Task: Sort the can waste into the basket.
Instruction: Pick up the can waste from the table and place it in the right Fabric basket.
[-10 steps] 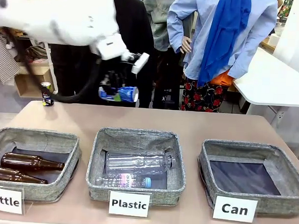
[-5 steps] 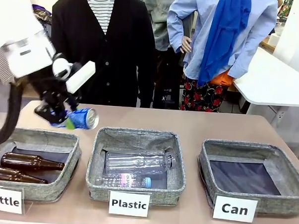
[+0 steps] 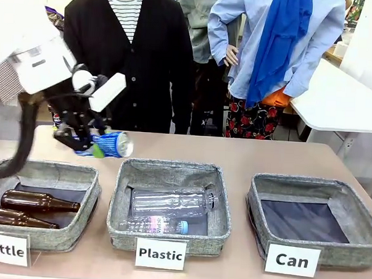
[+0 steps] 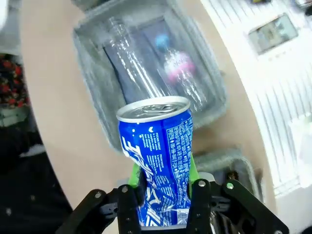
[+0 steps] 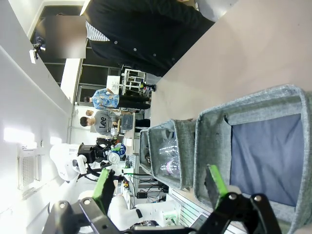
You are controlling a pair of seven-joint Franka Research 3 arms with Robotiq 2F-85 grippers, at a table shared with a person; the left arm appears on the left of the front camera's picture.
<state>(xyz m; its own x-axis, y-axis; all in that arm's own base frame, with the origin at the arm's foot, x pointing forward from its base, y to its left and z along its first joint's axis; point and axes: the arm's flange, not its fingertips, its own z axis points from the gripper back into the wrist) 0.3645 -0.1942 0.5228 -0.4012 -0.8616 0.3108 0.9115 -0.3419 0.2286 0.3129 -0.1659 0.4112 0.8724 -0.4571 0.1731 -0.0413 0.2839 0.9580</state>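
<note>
Now we clamp the blue can [image 3: 111,144] sideways in our left fingers [image 4: 200,202], the basket [image 3: 347,256] well off to our right, nearer our wide-spread right fingers [image 5: 215,184].

Bright, even indoor light, soft shadows; wrist views warped, background behind can [image 4: 156,156] blurred.

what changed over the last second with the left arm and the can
The left gripper, shut on the blue can throughout, swung from over the table's far middle down toward the robot's left, then edged slightly back right. It now hangs near the far rim of the Bottle bin. The Can basket, the Plastic bin, the brown bottles and the clear bottles stayed put.
</note>
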